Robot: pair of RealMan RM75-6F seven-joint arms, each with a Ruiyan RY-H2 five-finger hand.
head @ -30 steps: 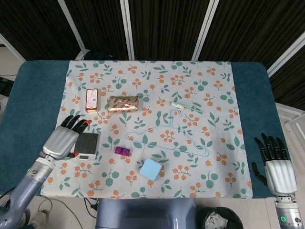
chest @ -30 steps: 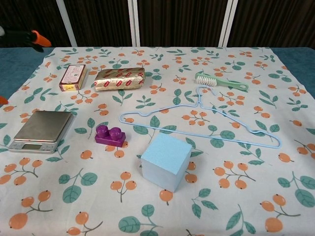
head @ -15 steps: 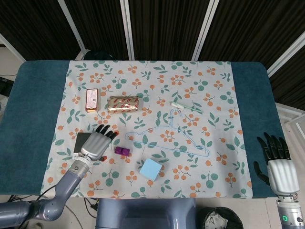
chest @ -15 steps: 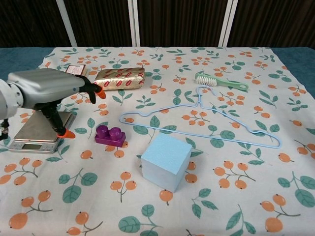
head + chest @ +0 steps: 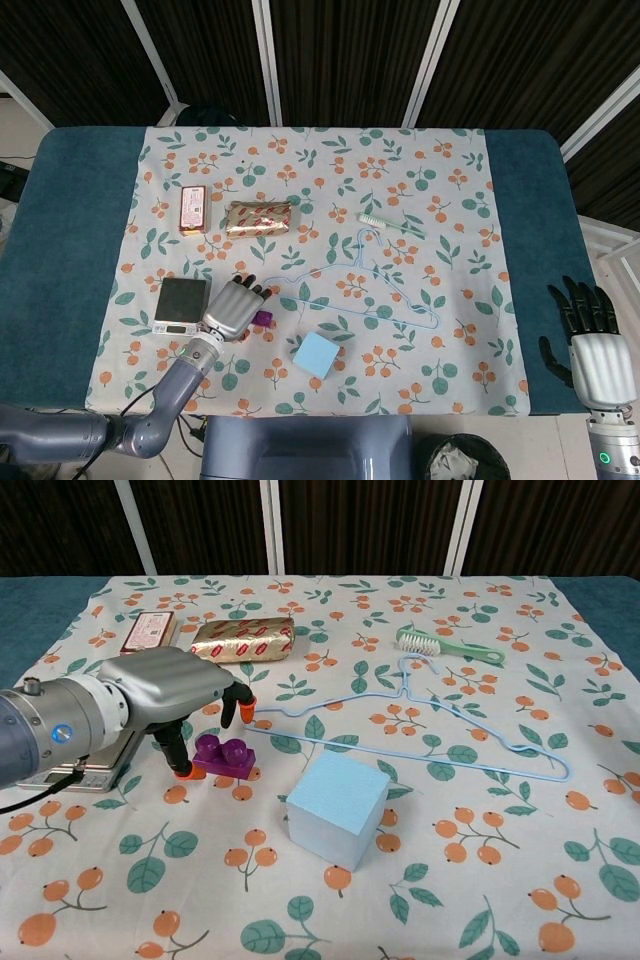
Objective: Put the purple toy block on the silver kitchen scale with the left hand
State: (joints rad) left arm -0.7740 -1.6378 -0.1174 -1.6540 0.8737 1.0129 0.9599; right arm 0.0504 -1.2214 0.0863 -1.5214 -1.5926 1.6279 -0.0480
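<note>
One purple toy block [image 5: 224, 756], one silver kitchen scale [image 5: 181, 304], one blue hanger [image 5: 420, 720], one blue foam cube [image 5: 337, 807]. Left hand [image 5: 172, 695] is low, just left of the block, fingers apart, holding nothing; block lies just right of its fingertips, long axis left-right, studs up. Scale just left of the hand. Right hand [image 5: 596, 352] spread, off the cloth.

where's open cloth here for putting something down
Bare patches: the far strip beyond the gold packet and brush, and the right side past the hanger. Crowded: around the left hand, purple block, scale and blue cube.
</note>
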